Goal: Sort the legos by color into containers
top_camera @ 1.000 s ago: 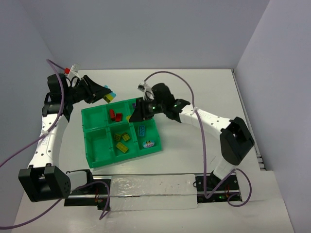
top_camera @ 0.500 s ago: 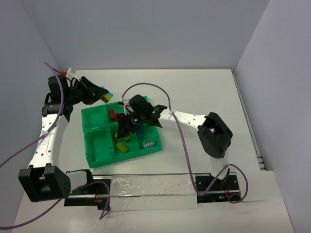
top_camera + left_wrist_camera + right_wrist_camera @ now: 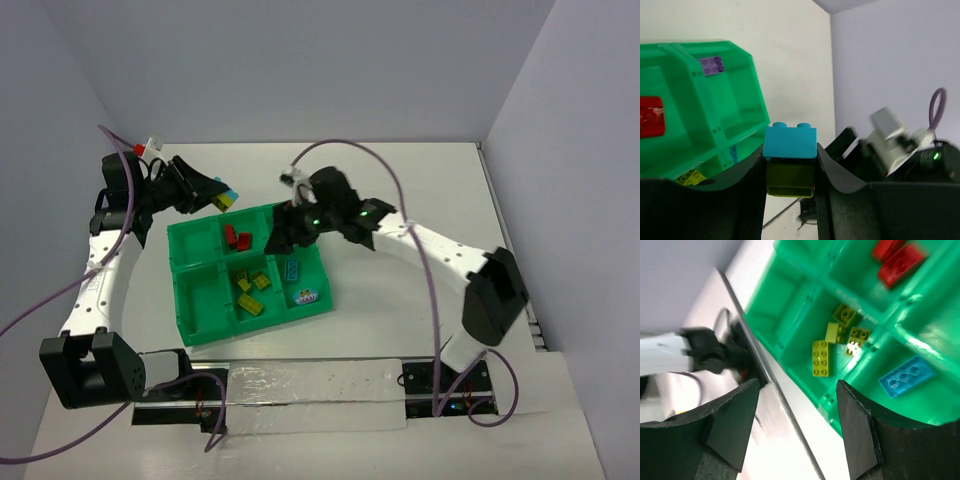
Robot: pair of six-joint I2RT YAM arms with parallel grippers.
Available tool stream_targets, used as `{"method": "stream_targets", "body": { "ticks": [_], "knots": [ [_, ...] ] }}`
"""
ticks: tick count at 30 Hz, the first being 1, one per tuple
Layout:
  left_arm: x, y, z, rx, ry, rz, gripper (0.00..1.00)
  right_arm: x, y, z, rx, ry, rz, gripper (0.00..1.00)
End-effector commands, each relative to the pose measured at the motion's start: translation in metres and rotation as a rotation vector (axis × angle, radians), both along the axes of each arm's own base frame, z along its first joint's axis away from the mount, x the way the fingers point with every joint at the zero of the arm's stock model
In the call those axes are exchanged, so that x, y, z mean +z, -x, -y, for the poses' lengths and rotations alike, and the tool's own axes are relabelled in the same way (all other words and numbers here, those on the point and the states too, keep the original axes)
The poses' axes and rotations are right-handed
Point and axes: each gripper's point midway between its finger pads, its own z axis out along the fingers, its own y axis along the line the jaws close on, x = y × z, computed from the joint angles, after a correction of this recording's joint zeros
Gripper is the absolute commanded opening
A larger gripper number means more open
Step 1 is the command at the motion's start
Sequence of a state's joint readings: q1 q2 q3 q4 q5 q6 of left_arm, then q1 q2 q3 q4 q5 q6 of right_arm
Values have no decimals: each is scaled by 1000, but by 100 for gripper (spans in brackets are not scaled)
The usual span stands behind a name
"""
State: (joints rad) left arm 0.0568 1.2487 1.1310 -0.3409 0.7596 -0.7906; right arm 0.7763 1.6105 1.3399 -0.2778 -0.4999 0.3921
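Observation:
The green tray (image 3: 186, 297) lies between the arms. Its compartments hold red bricks (image 3: 237, 237), several yellow-green bricks (image 3: 251, 291) and light blue bricks (image 3: 293, 270). A purple brick (image 3: 710, 65) lies in the far corner compartment. My left gripper (image 3: 220, 199) hovers just past the tray's back edge. It is shut on a light blue brick (image 3: 790, 142) stacked on a yellow-green brick (image 3: 789, 182). My right gripper (image 3: 277, 238) hangs open and empty above the tray's back right compartment. In the right wrist view, the right gripper (image 3: 797, 427) looks down on the yellow-green bricks (image 3: 820, 358) and a blue brick (image 3: 905, 376).
The two left compartments (image 3: 203, 295) of the tray hold nothing. The mounting rail (image 3: 300, 385) with both arm bases runs along the near edge. Purple cables (image 3: 420, 260) loop over the arms. Walls close in on the left, back and right.
My right gripper dipped over the yellow-green compartment, opened, then rose back toward the tray's back right corner. The left gripper and its brick stack stayed put.

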Motion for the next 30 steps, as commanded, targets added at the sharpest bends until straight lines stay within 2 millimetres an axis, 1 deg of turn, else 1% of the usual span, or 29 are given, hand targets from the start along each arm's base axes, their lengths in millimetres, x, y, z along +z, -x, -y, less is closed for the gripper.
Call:
{"method": "stream_targets", "body": {
  "ticks": [1,3,5,6,7,9,11,13,17,19,24,26,27,28,30],
  "knots": [
    [28,15,30,-239,98,117,0,74,1,21,46,-236,42,70],
    [39,25,39,-325,136,165,0,91,11,20,115,-288,20,73],
    [53,38,48,-407,167,225,0,106,12,17,125,-331,24,75],
    [58,41,51,-429,169,252,0,110,11,16,123,-345,25,75],
    [63,46,59,-463,171,274,0,115,8,14,116,-362,28,76],
    [69,51,67,-498,169,299,0,117,1,11,99,-370,18,76],
    [72,57,79,-539,174,314,0,121,-6,3,100,-397,2,76],
    [73,58,84,-548,177,311,0,127,-7,-2,120,-437,7,76],
    [74,59,87,-565,184,316,0,135,-8,-6,130,-484,-15,76],
    [75,62,88,-576,184,320,0,134,-12,-12,143,-506,-30,76],
    [79,63,88,-580,173,330,0,137,-13,-15,156,-555,-55,66],
    [79,63,88,-581,172,333,0,139,-13,-16,159,-571,-67,57],
    [79,63,88,-583,172,333,0,140,-13,-15,163,-577,-67,54],
    [78,63,88,-585,172,332,0,140,-13,-15,165,-582,-67,53],
    [76,62,88,-585,171,325,0,141,-13,-15,166,-585,-71,53]
  ]
}}
